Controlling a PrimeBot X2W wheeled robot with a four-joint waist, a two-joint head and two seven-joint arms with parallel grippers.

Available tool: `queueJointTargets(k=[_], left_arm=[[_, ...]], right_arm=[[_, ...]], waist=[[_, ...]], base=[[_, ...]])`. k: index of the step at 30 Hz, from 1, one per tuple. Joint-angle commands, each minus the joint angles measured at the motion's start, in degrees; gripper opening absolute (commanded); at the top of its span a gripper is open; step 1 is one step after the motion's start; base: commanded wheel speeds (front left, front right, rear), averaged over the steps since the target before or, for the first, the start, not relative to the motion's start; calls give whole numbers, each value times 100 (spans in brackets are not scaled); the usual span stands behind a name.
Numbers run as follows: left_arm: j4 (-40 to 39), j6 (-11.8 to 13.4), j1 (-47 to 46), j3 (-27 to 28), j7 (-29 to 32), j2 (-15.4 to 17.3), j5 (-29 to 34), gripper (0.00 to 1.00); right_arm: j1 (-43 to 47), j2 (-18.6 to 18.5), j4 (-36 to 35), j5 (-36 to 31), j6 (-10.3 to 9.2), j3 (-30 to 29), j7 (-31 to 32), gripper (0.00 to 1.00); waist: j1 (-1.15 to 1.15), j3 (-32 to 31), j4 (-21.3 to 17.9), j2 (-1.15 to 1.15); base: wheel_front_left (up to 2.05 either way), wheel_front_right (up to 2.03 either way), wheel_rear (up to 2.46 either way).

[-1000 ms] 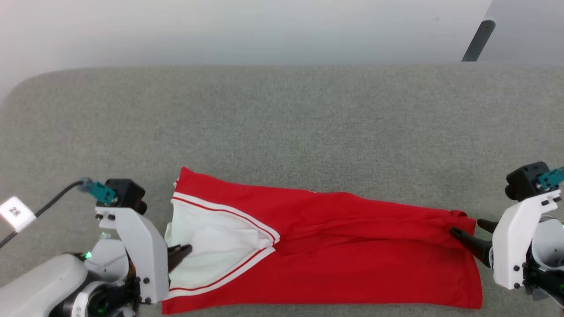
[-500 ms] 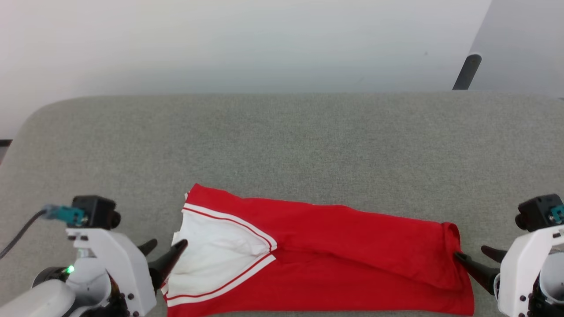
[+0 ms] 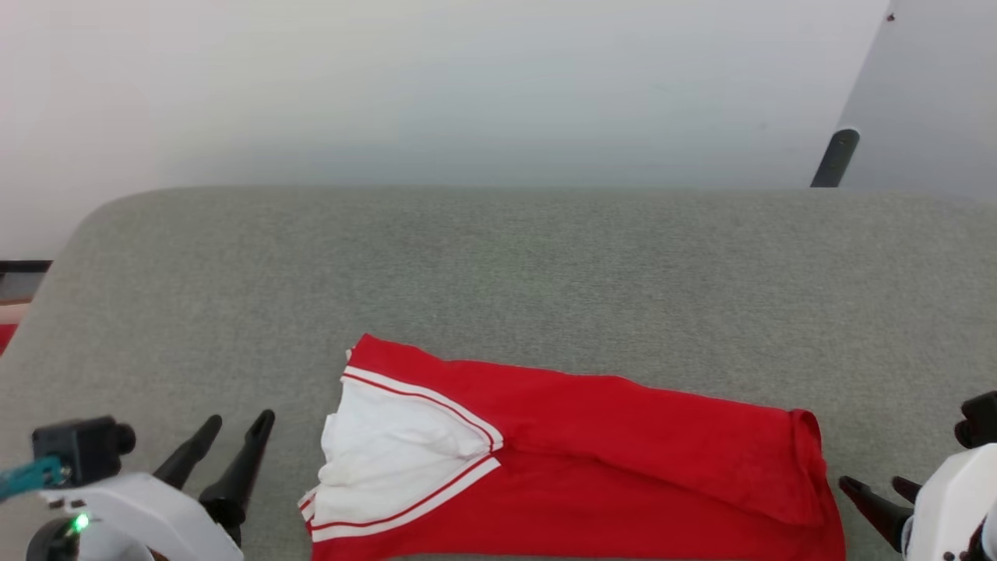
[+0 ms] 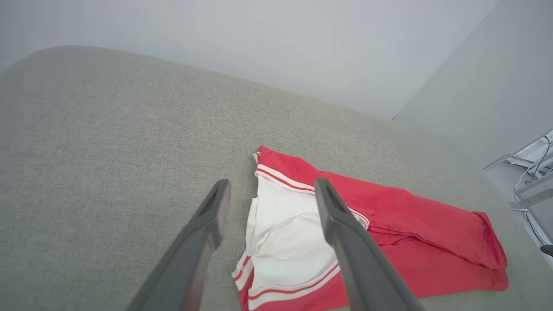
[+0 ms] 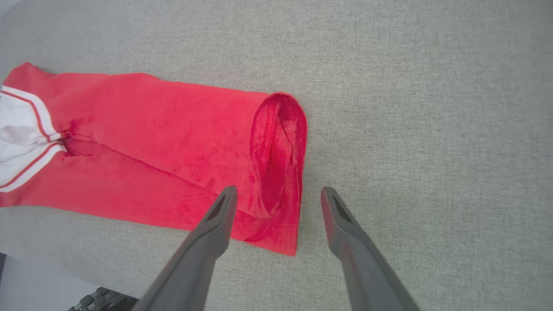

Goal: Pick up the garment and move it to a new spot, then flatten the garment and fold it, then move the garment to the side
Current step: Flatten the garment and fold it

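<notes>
Plainly, the left hand [image 3: 241, 418] and right hand [image 3: 872, 481] gape empty on either side of the folded garment [image 3: 623, 436].

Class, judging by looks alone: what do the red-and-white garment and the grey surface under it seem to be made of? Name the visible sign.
The garment: likely soft knit jersey, matte; it folds limply with rolled edges. The grey surface: probably coarse woven upholstery fabric, matte; speckled weave, rounded corner.

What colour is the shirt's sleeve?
The sleeve is red, clearest in the right wrist view.
</notes>
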Motion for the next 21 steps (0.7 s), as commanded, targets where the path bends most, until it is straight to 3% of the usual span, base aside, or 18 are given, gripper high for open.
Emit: queueJointTargets(k=[1,6,12,21], left_arm=[[52,-77,129,107,-91,-115,15,100],[328,-272,501,607,-209,-408,380,100],[582,-565,1061,1572,-211,-1096,1062,100],[855,-1054,1396,2213,-214,-1798,1712,100]], right_arm=[[84,22,40,-89,0,-76,28,100],[-17,92,210,-309,0,-369,191,100],[-205,86,432,-556,0,-588,418,100],[-592,270,988,-775,0,-736,762,100]], waist=[[0,-27,80,0],[0,-29,237,0],[0,79,444,0],[0,367,751,0]], base=[[0,0,0],[0,0,0],[0,0,0],[0,0,0]])
